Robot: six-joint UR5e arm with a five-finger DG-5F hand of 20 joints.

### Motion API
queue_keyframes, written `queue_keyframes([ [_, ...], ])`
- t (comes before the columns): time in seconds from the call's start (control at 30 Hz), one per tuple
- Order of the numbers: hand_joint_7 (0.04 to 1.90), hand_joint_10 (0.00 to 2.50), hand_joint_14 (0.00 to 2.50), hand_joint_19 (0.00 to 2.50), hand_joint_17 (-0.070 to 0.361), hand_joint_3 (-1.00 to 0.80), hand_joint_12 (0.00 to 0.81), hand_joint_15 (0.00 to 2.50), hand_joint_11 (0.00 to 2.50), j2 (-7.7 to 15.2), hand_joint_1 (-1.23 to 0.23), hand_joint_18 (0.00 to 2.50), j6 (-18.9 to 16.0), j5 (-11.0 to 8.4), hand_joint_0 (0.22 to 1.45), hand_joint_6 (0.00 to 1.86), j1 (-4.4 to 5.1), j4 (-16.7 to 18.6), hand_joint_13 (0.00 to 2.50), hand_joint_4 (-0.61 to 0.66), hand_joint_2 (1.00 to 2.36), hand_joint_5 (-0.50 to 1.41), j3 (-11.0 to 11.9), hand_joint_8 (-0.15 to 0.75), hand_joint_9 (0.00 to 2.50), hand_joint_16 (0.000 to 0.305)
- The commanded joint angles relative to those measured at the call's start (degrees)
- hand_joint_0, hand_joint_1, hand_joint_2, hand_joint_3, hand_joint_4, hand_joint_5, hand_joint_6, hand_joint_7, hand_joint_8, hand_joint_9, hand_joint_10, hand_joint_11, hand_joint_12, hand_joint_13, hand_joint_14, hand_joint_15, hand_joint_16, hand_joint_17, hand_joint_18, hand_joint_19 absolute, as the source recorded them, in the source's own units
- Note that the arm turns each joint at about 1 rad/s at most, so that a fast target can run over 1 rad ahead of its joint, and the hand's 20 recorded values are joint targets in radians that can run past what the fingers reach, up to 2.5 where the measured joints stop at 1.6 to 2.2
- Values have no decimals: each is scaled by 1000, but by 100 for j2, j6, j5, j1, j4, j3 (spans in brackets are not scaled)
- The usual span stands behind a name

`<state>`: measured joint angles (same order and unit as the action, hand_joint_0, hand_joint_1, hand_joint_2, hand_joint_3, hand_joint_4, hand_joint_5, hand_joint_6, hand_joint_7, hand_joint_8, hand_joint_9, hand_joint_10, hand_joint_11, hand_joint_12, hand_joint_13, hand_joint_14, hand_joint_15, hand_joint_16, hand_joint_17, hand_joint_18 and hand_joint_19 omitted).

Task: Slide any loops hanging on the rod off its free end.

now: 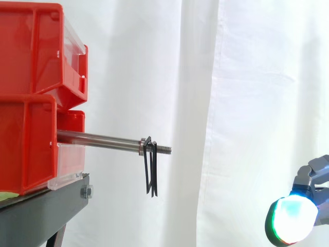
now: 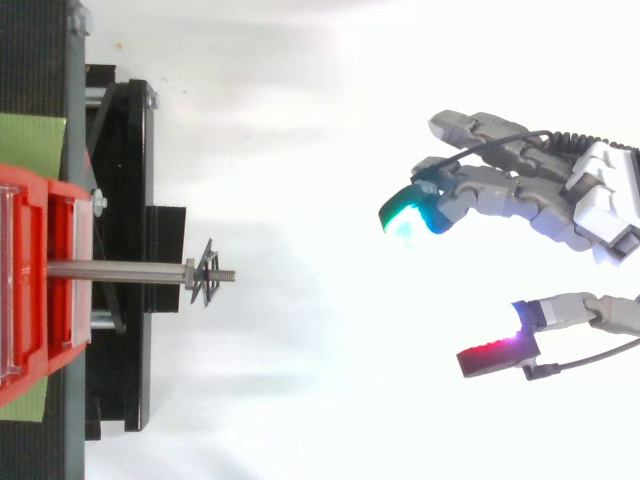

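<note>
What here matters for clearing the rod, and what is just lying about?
For the job: rod; loops hanging near its free end; hand, open, well clear of both.
Just there: red bins; black stand; white curtain.

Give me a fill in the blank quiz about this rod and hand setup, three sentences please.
The loops hanging on the rod are coloured ____. The stacked bins that the rod sticks out from are coloured ____. The hand, well apart from the loops, holds ____.
Missing words: black; red; nothing.
</note>
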<state>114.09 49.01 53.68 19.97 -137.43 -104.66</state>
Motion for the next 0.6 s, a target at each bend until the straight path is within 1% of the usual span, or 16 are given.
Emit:
queue_keyframes([
  [0.0,905,1,0,0,139,-440,419,0,39,8,-496,162,91,-94,495,504,-2,32,246,294,1005,-207,7,359,433,62],
  [0.03,903,0,0,0,139,-442,419,0,39,8,-496,163,126,-112,495,503,15,41,247,296,1005,-206,16,358,433,62],
  [0.1,908,0,0,0,139,-440,420,0,50,34,-496,169,153,-112,495,503,15,67,251,297,1005,-206,16,359,442,62],
  [0.23,909,0,0,0,138,-440,419,0,43,289,-496,174,170,-103,496,503,-11,225,257,295,1005,-205,121,358,443,61],
  [0.3,908,0,0,0,138,-440,419,0,36,473,-497,174,144,-94,497,504,-37,269,263,296,1006,-204,306,359,445,61],
  [0.43,910,0,0,0,137,-439,416,0,42,553,-499,179,153,-86,499,504,-64,243,273,300,1006,-203,534,357,453,61],
  [0.57,906,0,0,0,135,-439,414,0,38,553,-505,196,276,-68,501,503,-99,234,288,300,1006,-201,640,357,467,60],
])
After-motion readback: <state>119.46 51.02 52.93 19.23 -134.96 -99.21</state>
